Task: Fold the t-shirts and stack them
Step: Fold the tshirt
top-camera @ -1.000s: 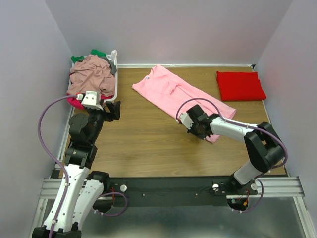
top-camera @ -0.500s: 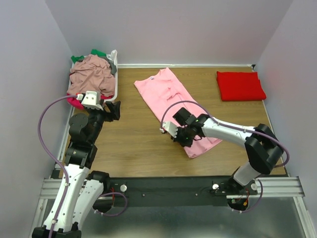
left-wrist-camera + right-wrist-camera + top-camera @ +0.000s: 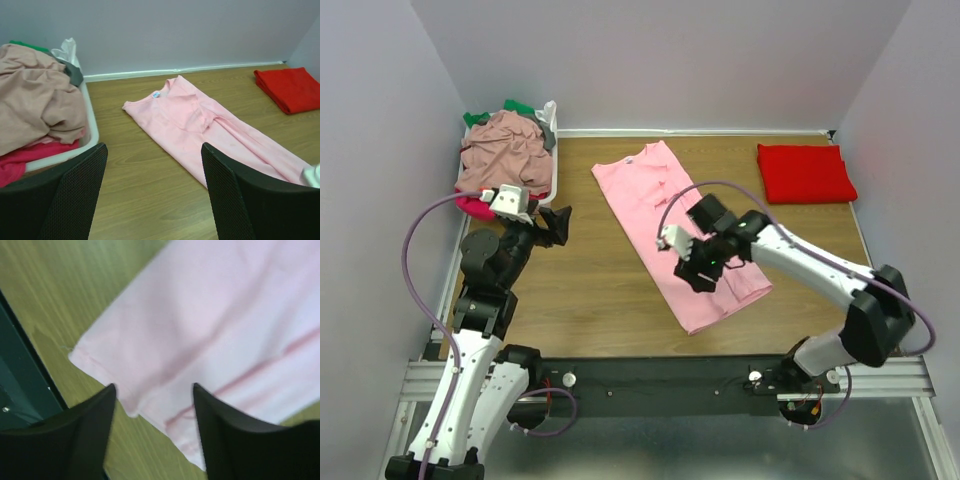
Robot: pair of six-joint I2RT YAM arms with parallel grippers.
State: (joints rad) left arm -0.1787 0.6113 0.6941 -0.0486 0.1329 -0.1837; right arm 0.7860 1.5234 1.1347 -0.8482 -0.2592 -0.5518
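Hovering right claw (image 3: 706,268) stood wide, gripping nothing; light pink cotton short-sleeved t-shirt (image 3: 655,200) lay flat directly beneath it. Left claw (image 3: 152,152) also wide, empty, same shirt ahead of it.

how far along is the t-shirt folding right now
Done: one red t-shirt lies folded at the far right corner. In hand: the pink t-shirt lies partly folded into a long strip, with the right end effector open above its near hem, gripping nothing. Left: finishing and stacking it, plus the heap of t-shirts in the basket; the left end effector hovers open, empty.
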